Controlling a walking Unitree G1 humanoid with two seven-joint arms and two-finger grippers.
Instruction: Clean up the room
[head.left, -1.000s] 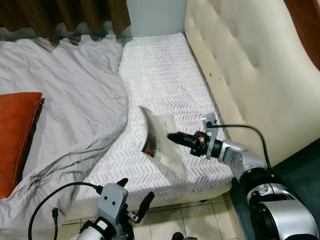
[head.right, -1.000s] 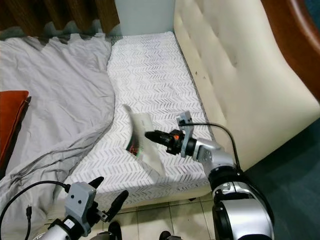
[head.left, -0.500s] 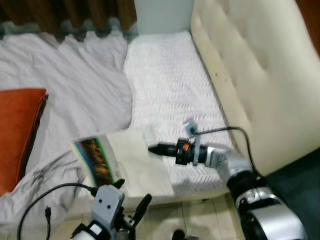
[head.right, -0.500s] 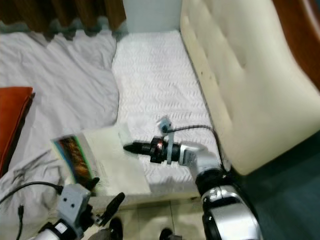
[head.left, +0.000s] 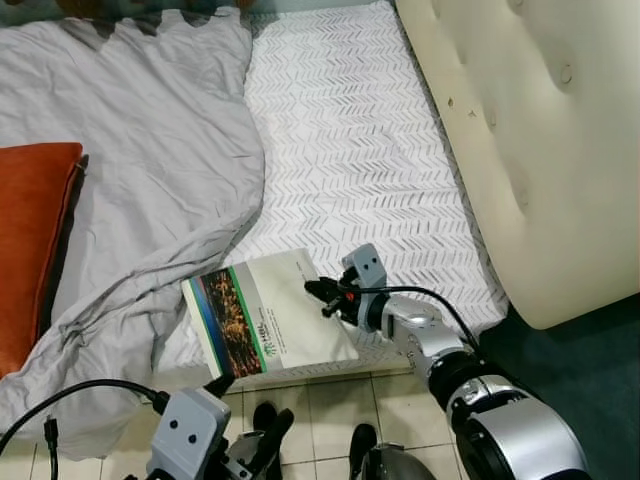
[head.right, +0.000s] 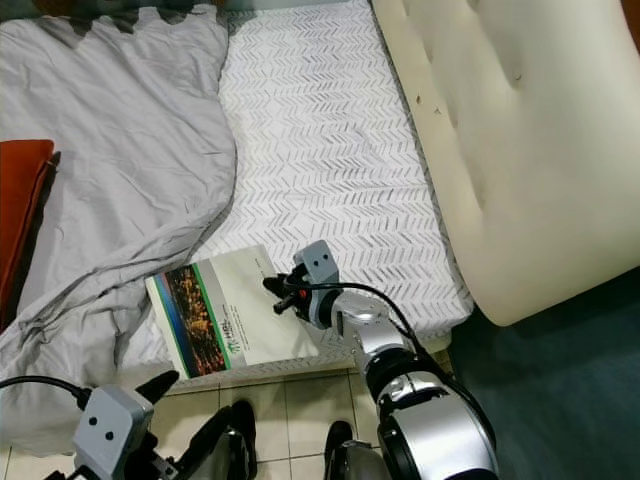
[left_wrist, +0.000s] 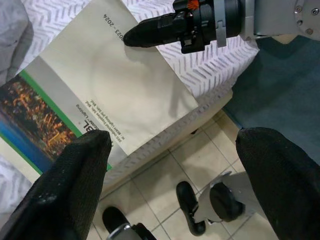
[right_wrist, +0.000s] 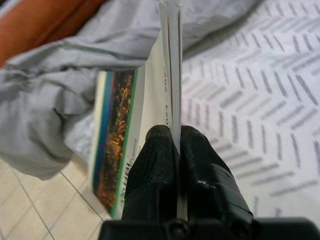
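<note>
**Booklet pinched partway along its side, low over the bed's edge**

The right gripper (head.left: 318, 291) is clamped on the right-hand edge of a thin cream booklet with a green stripe and a city-lights photo along one side (head.left: 268, 325); in the right wrist view its two black fingers (right_wrist: 156, 165) press the pages flat between them. The booklet lies nearly level over the foot edge of the white chevron-patterned mattress (head.left: 350, 150), its far end by the rumpled grey sheet (head.left: 130, 190). An orange cushion (head.left: 30, 250) sits further left, and the cream tufted headboard (head.left: 540, 150) stands along the right. The left gripper (left_wrist: 170, 170) hangs spread open above the tiled floor (head.left: 320, 410), holding nothing.

With so small a hold, the floppy pages will likely droop and swing, so the carry should be slow and level. Bringing the left gripper under the free end would steady it.
</note>
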